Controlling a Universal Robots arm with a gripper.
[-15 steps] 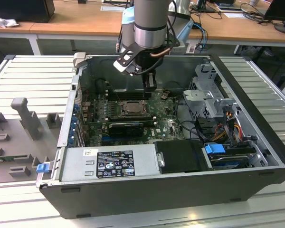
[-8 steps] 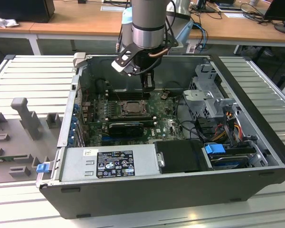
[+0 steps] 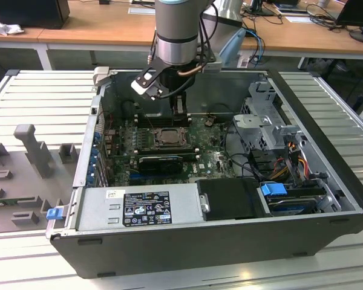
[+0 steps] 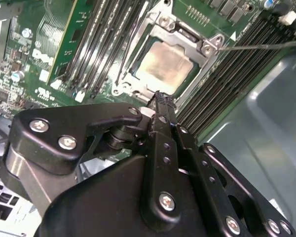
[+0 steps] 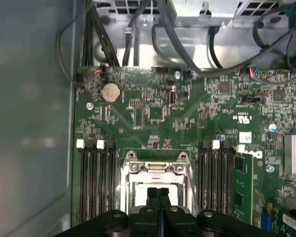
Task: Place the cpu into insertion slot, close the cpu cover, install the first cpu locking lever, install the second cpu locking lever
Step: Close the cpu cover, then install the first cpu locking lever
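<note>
The cpu shows its pale silver face inside the insertion slot on the green board. The cpu cover, a thin metal frame, lies flat around the chip. A thin wire locking lever sticks out sideways from the socket corner over the memory slots. My gripper hangs just above the socket with its two black fingers pressed together and nothing between them. In the exterior view the gripper sits low inside the open case, behind the socket.
Long black memory slots flank the socket on both sides. A black graphics card lies in front of it, then the power supply. A metal drive cage and cables fill the exterior view's right.
</note>
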